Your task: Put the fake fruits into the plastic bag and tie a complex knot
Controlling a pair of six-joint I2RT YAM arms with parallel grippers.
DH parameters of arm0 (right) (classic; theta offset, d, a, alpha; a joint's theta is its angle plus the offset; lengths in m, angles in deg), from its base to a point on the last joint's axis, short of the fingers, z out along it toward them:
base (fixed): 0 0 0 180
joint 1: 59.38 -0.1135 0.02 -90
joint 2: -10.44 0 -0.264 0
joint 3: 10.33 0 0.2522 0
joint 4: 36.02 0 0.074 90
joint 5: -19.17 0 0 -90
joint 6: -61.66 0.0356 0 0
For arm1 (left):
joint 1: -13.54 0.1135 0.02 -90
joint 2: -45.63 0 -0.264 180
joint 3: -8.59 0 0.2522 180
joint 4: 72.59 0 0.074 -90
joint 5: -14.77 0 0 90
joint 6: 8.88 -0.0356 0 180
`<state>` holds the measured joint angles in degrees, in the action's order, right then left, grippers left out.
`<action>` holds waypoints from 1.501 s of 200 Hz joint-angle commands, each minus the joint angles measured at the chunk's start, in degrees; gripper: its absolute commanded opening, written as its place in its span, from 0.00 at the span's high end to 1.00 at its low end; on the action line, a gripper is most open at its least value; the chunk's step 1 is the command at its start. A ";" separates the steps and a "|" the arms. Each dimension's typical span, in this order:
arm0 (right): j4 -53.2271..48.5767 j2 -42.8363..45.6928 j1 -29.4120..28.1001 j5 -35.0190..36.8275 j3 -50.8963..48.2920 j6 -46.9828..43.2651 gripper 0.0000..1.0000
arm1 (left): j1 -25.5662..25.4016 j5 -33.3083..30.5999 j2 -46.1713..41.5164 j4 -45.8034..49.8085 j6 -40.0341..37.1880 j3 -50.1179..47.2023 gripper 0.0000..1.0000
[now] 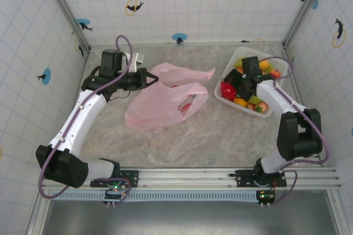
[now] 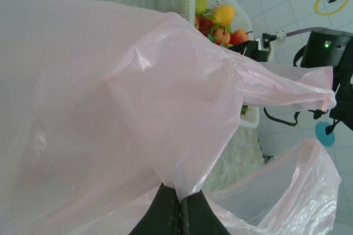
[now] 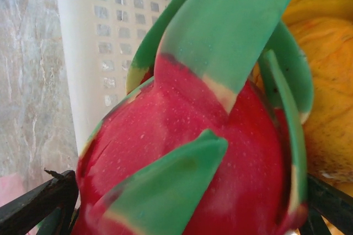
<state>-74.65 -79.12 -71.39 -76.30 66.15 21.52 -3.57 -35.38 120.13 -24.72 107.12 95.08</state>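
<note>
The left gripper pinches the bag's rim, jaws closed on pink film; the bag lies mid-way across the table, just left of the basket; the right gripper is open around a green-leaved red fruit inside the basket.

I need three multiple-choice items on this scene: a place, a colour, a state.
1. Where is the white basket?
A. by the right gripper
B. at the table's middle
C. at the table's near left corner
2. The plastic bag is
A. blue
B. pink
C. green
3. The left gripper is
A. open over the basket
B. holding a fruit
C. shut on the plastic bag
Answers: 1 A, that gripper is at its fruits; 2 B, pink film; 3 C, closed fingers pinch the film.
</note>
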 commanded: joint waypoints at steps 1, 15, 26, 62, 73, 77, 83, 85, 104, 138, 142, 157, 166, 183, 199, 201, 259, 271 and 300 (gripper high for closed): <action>2.71 -1.36 -0.24 -3.47 -0.97 1.45 0.00 | -0.41 -0.17 -1.12 -1.05 0.46 0.09 1.00; 3.04 -1.67 -0.17 -3.34 -1.59 1.04 0.00 | -0.41 -0.22 -1.11 -1.06 0.39 0.05 1.00; 3.31 -1.44 0.08 -3.31 -1.98 0.25 0.06 | -0.39 -0.22 -1.15 -1.06 0.37 -0.11 1.00; 3.42 2.75 1.30 -2.12 -3.55 -2.59 0.23 | -0.48 0.02 -1.33 -0.97 0.28 -0.36 1.00; 3.34 4.65 1.76 -1.69 -4.08 -3.55 0.25 | -0.48 0.20 -1.37 -0.97 0.16 -0.44 1.00; 3.46 5.35 2.03 -1.65 -4.29 -3.86 0.25 | -0.46 0.30 -1.37 -0.97 0.19 -0.48 1.00; 3.46 6.44 2.35 -1.54 -4.55 -4.36 0.26 | -0.47 0.46 -1.30 -0.93 0.19 -0.64 1.00; 3.49 6.84 2.45 -1.49 -4.69 -4.48 0.26 | -0.48 0.52 -1.29 -0.96 0.19 -0.65 1.00; 4.11 10.76 3.75 -1.72 -6.19 -5.97 0.28 | -0.59 1.18 -1.20 -1.01 0.41 -0.99 1.00; 6.33 19.16 5.55 -2.57 -9.28 -10.08 0.31 | -0.96 3.63 -0.93 -2.78 1.34 -1.84 1.00; 6.49 20.22 5.67 -2.53 -9.57 -10.65 0.32 | -0.96 3.79 -0.86 -2.85 1.54 -1.89 1.00; 6.95 24.12 6.48 -2.55 -10.35 -12.05 0.33 | -1.18 4.18 -0.63 -3.08 1.55 -1.93 1.00; 7.65 26.83 6.60 -3.02 -10.62 -13.29 0.34 | -1.33 4.23 -0.50 -3.10 1.58 -1.98 1.00; 9.90 31.95 6.09 -3.16 -10.94 -14.67 0.35 | -1.53 4.57 -0.11 -3.20 1.60 -2.02 1.00; 11.74 36.49 4.86 -2.38 -10.32 -15.51 0.36 | -1.86 4.61 0.12 -3.41 1.76 -2.00 1.00; 11.94 36.98 4.58 -2.31 -10.13 -15.68 0.36 | -1.85 4.57 0.16 -3.47 1.75 -2.01 1.00; 21.78 39.96 -11.09 0.94 -1.17 -20.43 0.37 | -2.65 4.55 1.17 -3.97 2.84 -1.63 1.00; 23.86 38.63 -15.53 2.29 0.74 -22.15 0.37 | -2.76 5.05 1.34 -4.17 3.43 -1.63 1.00; 26.80 33.69 -26.88 5.60 4.42 -27.71 0.37 | -2.98 5.07 1.68 -4.18 4.16 -1.63 1.00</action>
<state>-58.25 -42.47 -91.47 -74.31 65.73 0.11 -6.10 -31.88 121.28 -27.71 109.92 93.28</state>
